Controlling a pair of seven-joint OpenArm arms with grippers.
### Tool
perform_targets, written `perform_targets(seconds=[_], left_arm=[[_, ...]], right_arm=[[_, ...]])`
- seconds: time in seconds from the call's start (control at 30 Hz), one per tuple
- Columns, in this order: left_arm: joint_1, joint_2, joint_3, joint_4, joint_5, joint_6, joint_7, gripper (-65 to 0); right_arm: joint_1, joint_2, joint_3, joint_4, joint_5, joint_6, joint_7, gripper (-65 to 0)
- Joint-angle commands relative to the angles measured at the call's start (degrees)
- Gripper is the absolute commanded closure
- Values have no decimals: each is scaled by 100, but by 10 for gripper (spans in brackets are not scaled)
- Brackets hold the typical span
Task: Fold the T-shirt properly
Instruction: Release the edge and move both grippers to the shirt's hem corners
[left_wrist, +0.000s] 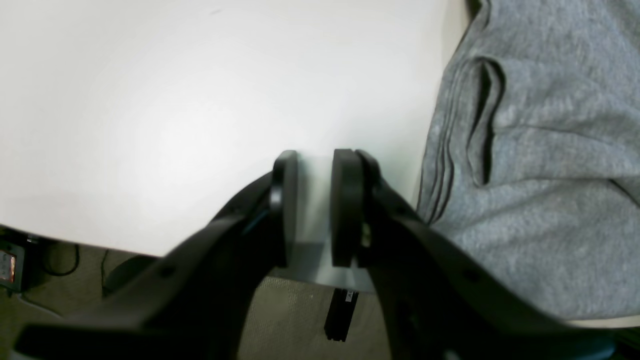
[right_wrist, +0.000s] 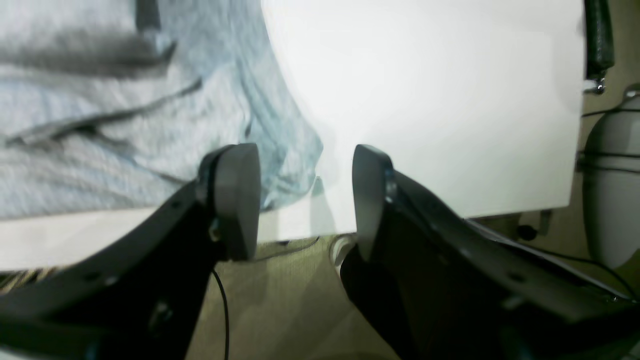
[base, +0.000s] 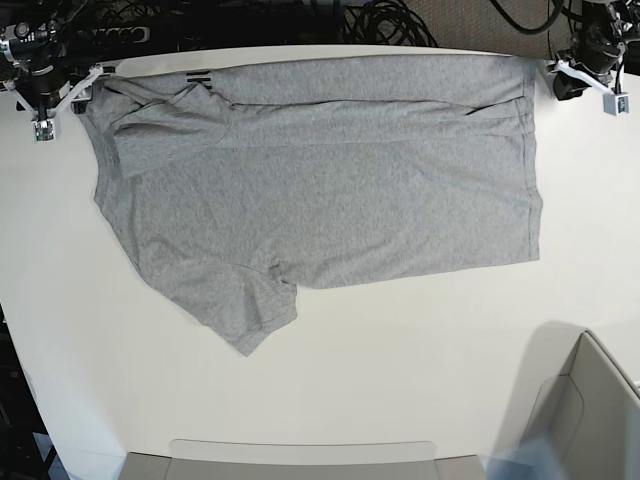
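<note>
The heather-grey T-shirt (base: 330, 190) lies flat on the white table (base: 400, 350), plain side up. Its far strip is folded over toward the middle, and one sleeve points to the near left. My left gripper (left_wrist: 315, 205) is empty, its jaws a narrow gap apart, over bare table just off the shirt's edge (left_wrist: 550, 150). In the base view it sits at the far right corner (base: 583, 78). My right gripper (right_wrist: 305, 195) is open and empty at the table's edge, one finger beside the shirt's edge (right_wrist: 100, 125). In the base view it sits at the far left corner (base: 45, 95).
A grey box (base: 590, 420) stands at the near right corner. A flat tray edge (base: 300, 460) runs along the near side. Cables (base: 380, 20) lie behind the table's far edge. Both wrist views show the floor beyond the table edge.
</note>
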Motion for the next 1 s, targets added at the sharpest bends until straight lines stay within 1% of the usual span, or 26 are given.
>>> perform_targets(seconds=[0.0, 0.1, 0.17, 0.2, 0.23, 0.37, 0.4, 0.5, 0.6, 0.7, 0.77, 0.83, 0.9, 0.97], left_arm=[[38, -63, -27, 270, 43, 29, 66, -139], [-147, -45, -10, 876, 26, 29, 66, -139], [-463, 122, 8, 1149, 52, 38, 75, -139], [-665, 183, 16, 1237, 52, 38, 92, -139], [-885, 210, 34, 1307, 52, 38, 242, -139], [-1843, 210, 386, 1298, 61, 47, 1024, -139], [-2046, 227, 456, 1298, 96, 47, 1174, -139], [-2591, 526, 729, 1298, 615, 47, 1411, -139], [-2951, 834, 904, 1298, 1380, 47, 1437, -139], [-3180, 1115, 1124, 1289, 2136, 47, 1437, -139], [-3268, 1291, 1194, 1289, 2435, 38, 1437, -139], [-3294, 1414, 1212, 1289, 2602, 38, 1437, -139], [-3303, 1467, 1212, 1289, 2637, 38, 1437, -139], [-3303, 1467, 1212, 1289, 2628, 38, 1437, -139]], right_arm=[[116, 80, 17, 116, 59, 60, 86, -296], [696, 89, -9, 116, 50, 60, 94, -296], [1197, 80, -194, 89, -3, 60, 42, -296], [1391, 89, -423, 80, -91, 60, 42, -296], [1576, 89, -739, 80, -249, 60, 42, -296], [2261, 19, -1829, -131, -1102, 60, 42, -296], [2481, -51, -2014, -306, -1295, 60, 42, -296], [3123, -218, -2357, -1045, -1840, 60, 86, -296], [3615, -271, -2585, -1898, -2034, 60, 94, -296], [4037, -245, -2717, -2873, -2051, 60, 112, -296], [4213, -262, -2717, -3401, -2113, 60, 358, -296], [4301, -271, -2708, -3928, -2253, 60, 762, -296], [4292, -280, -2717, -4394, -2324, 60, 1184, -295], [4257, -280, -2717, -4825, -2350, 60, 1431, -295]])
